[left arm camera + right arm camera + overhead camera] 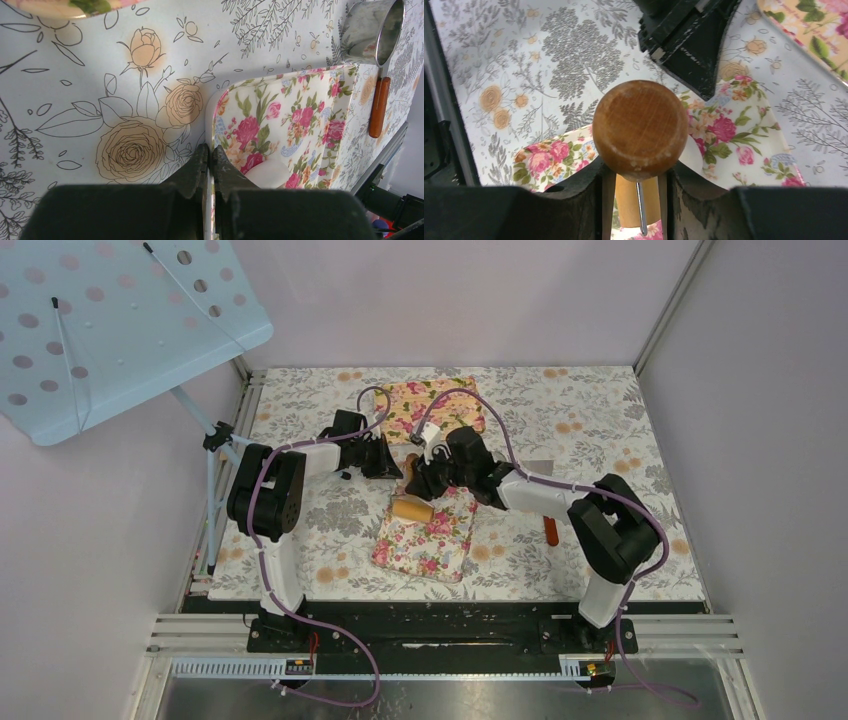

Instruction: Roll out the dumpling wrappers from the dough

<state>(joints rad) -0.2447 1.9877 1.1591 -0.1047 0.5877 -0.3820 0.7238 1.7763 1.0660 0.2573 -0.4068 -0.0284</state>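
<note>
A flowered board (440,540) lies mid-table. My left gripper (388,462) is at its far edge. In the left wrist view its jaws (210,150) are shut on the thin white edge of the board (300,115). A flattened white round of dough (267,174) sits on the board just right of the fingers. My right gripper (420,483) is shut on the handle of a wooden roller (412,509). The roller's round end (640,130) fills the right wrist view between my fingers, over the board (734,130). No other flat wrappers show.
A second flowered tray (432,405) lies at the back. A shiny metal ring (372,30) and an orange-handled tool (379,107) lie right of the board; the handle also shows in the top view (551,530). A perforated panel (110,320) hangs at upper left.
</note>
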